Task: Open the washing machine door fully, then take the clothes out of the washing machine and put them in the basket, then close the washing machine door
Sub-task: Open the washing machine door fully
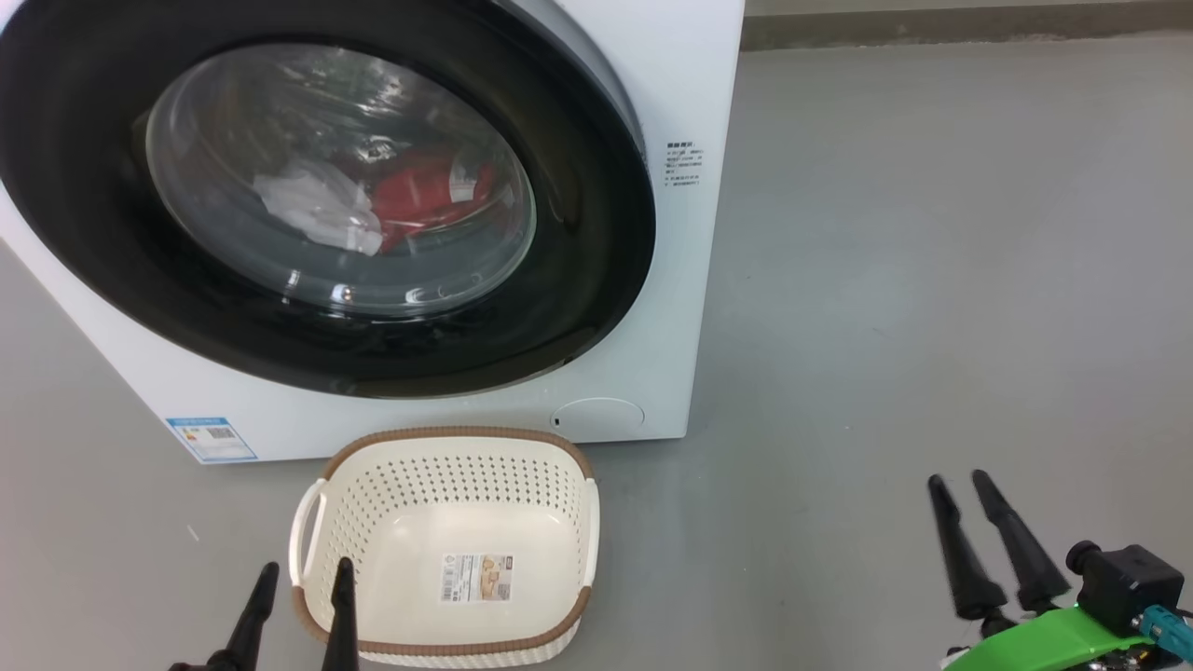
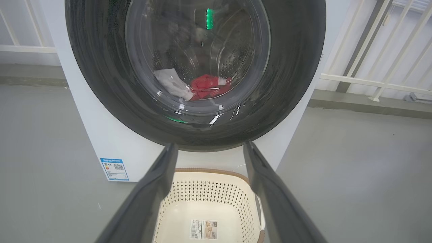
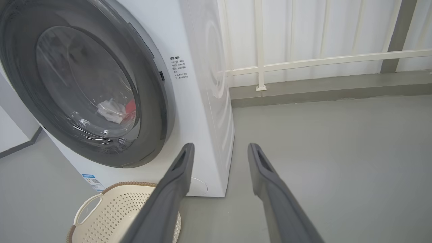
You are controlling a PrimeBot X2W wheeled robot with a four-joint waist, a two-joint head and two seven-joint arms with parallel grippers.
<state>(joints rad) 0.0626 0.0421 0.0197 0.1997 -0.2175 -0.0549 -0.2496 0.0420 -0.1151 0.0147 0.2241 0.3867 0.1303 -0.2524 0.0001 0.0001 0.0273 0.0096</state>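
Two open grippers in front of the closed washing machine point(image 1: 694, 84).
The left gripper point(image 1: 307, 565) has its jaws spread, pinching nothing, with the near left corner of the cream basket point(image 1: 447, 434) just beyond their tips. Farther ahead of them, the washing machine door point(image 1: 596, 280) sits shut, and the red and white clothes point(image 1: 424, 196) lie behind its glass. The right gripper point(image 1: 958, 477) has its jaws apart too, over the grey floor point(image 1: 932, 280); the basket is well to their left.

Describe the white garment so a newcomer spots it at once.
Find the white washing machine and look through the glass of its black-rimmed round door. Low in the drum, the white garment is the crumpled heap lying left of the bright red garment.
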